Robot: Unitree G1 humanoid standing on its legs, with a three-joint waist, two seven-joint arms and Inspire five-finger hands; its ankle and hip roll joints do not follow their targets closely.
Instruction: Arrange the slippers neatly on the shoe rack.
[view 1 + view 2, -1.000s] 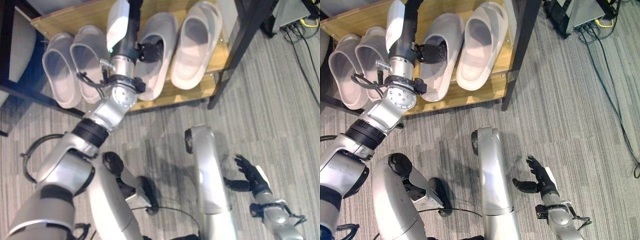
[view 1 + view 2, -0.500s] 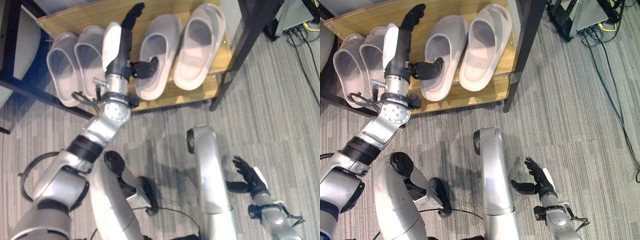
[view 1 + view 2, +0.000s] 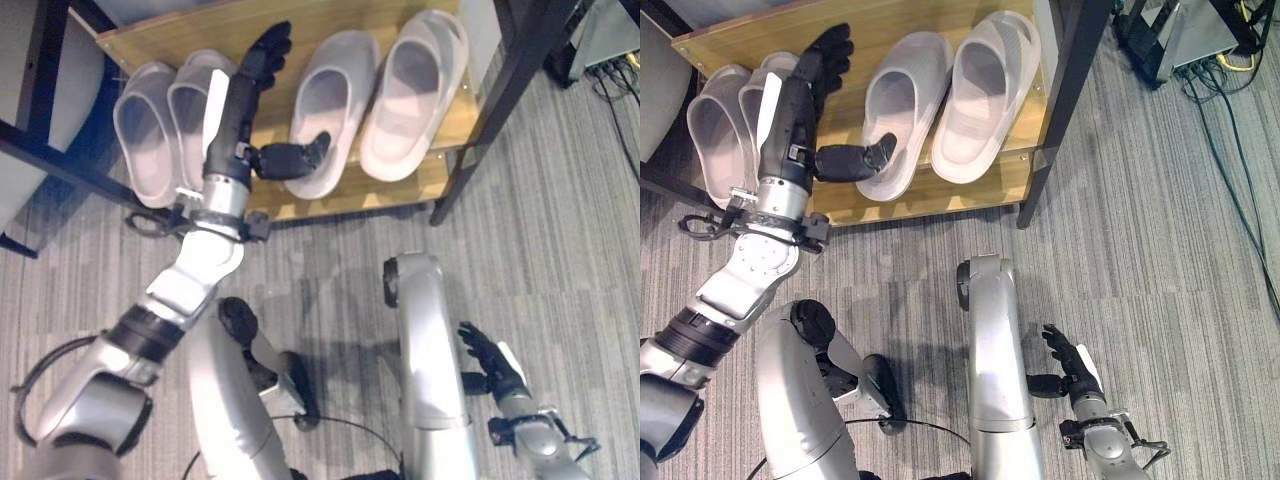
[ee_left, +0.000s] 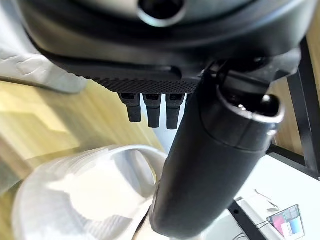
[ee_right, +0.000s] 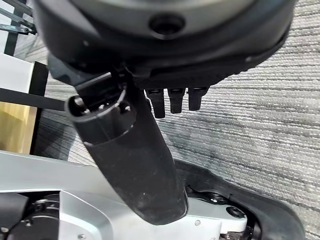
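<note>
Matt, smooth pale rubbery slippers [image 3: 902, 110] on a wooden shoe rack [image 3: 970, 185] above ribbed grey carpet [image 3: 1160, 220]

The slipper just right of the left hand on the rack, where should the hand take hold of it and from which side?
Probably by the heel rim of that slipper, coming from the rack's front edge. Its heel end points toward the robot and reaches the shelf edge, and the open foot cavity lets the thumb go inside. The left hand, open, is already beside it.
</note>
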